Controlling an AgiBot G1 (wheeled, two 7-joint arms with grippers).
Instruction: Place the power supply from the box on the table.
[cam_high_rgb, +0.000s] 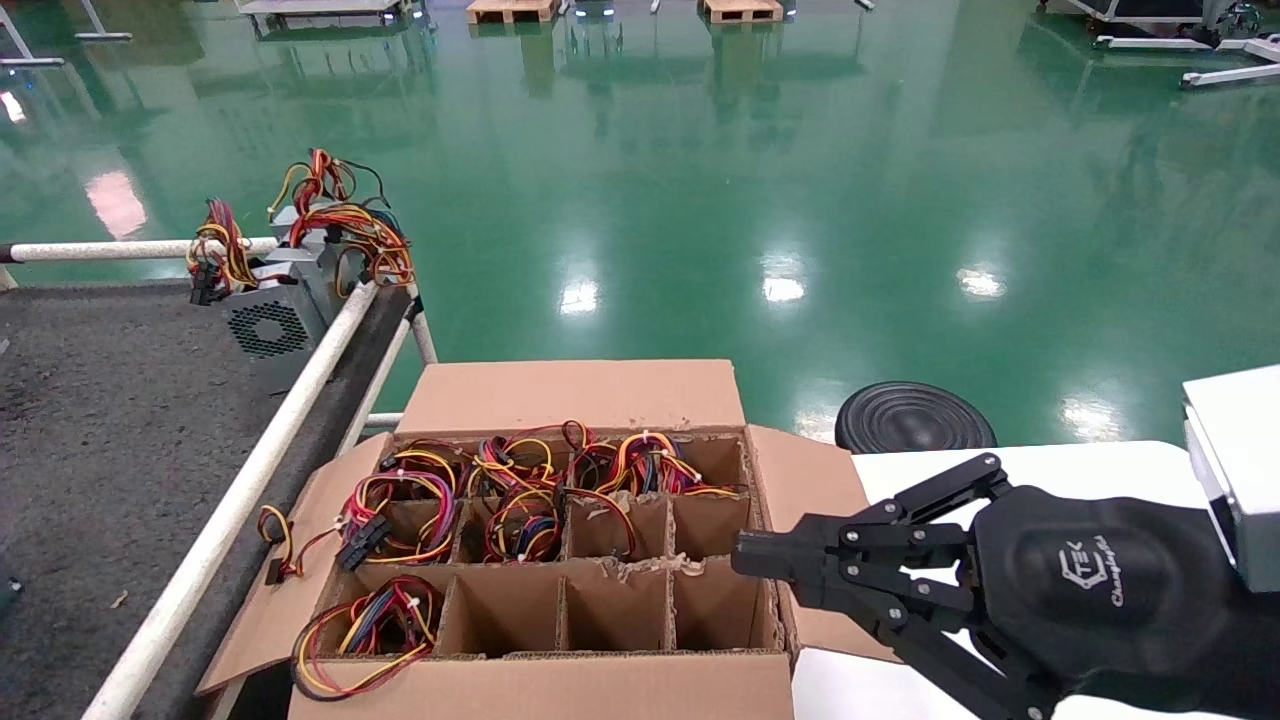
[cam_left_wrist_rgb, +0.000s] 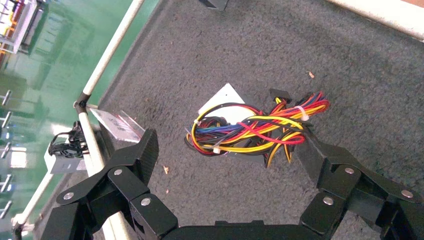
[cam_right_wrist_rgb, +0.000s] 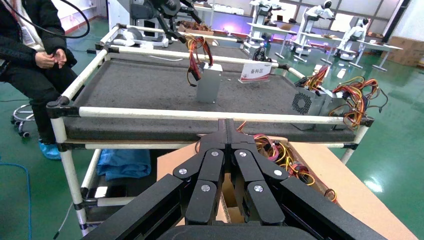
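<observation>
**Unit on table, grippers empty**

Right gripper (cam_high_rgb: 745, 568) nearest, fingers clenched on nothing, over box (cam_high_rgb: 560, 395) edge. Left gripper (cam_left_wrist_rgb: 227, 155) spread wide above power supply (cam_left_wrist_rgb: 227, 102), standing on table (cam_left_wrist_rgb: 240, 45), released. Several wired cells left in box. Gripper casing reads "TEK"; rest too small.

Dark grey speckled table (cam_high_rgb: 120, 420) with white tube rails (cam_high_rgb: 250, 480) sat at left. Two grey fan-grille units (cam_high_rgb: 275, 315) with wire bundles stood at its far right corner. One power supply (cam_right_wrist_rgb: 208, 85) stood upright mid-table, white sign (cam_right_wrist_rgb: 256, 71) beyond it. Cardboard box (cam_high_rgb: 560, 690) stood just right of table, over green floor (cam_high_rgb: 800, 180)
</observation>
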